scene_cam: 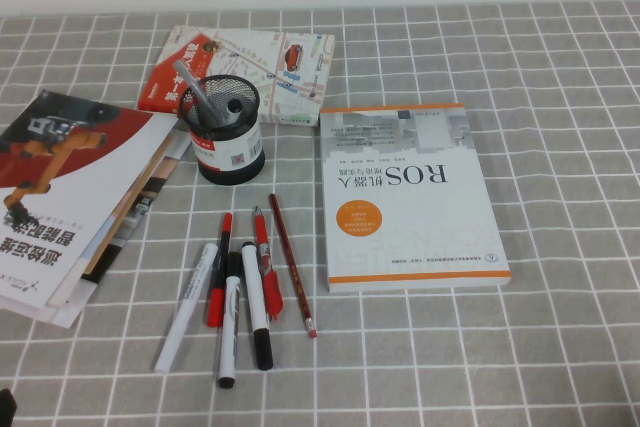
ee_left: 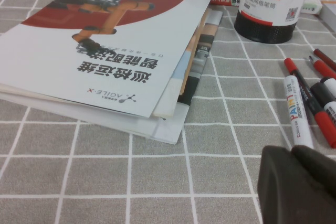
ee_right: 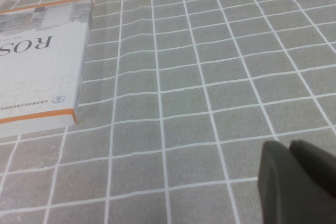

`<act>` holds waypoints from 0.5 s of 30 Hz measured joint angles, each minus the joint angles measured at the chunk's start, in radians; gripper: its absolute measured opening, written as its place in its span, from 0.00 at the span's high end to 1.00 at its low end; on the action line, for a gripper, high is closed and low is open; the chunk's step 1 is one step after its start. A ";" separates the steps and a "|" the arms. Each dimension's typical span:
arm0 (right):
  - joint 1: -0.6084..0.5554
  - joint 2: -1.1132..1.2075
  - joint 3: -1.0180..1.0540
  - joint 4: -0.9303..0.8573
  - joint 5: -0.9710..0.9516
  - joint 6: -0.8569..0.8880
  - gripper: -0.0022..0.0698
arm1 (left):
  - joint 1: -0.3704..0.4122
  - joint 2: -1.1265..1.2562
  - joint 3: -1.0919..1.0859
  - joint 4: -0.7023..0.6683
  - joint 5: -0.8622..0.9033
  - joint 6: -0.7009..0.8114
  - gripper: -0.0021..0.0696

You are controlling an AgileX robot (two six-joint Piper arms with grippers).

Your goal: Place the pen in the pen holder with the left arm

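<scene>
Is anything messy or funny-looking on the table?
A bit. The pen lies loose among scattered markers and red pens instead of in the pen holder. The booklet stack is fanned unevenly. Left gripper hangs near the pens; right gripper hangs over bare cloth.

1. The pen (scene_cam: 188, 308) is long and slim with a white barrel. It lies flat on the grey checked tablecloth, outermost on the robot's left of the pen cluster and angled diagonally.
2. The pen holder (scene_cam: 221, 130) is a round black mesh cup with a white-and-red label. It stands upright, beyond the pens, with grey items inside.
3. The left gripper (ee_left: 296, 184) hovers low over the cloth near the pen; the right gripper (ee_right: 296, 182) hovers over bare cloth.
</scene>
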 joint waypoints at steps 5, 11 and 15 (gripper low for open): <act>0.000 0.000 0.000 0.000 0.000 0.000 0.99 | 0.000 0.000 0.000 0.000 0.000 0.000 0.98; 0.000 0.000 0.000 0.000 0.000 0.000 0.99 | 0.000 0.000 0.000 -0.003 -0.043 -0.011 0.98; 0.000 0.000 0.000 0.000 0.000 0.000 0.99 | 0.000 0.000 0.000 -0.093 -0.169 -0.091 0.98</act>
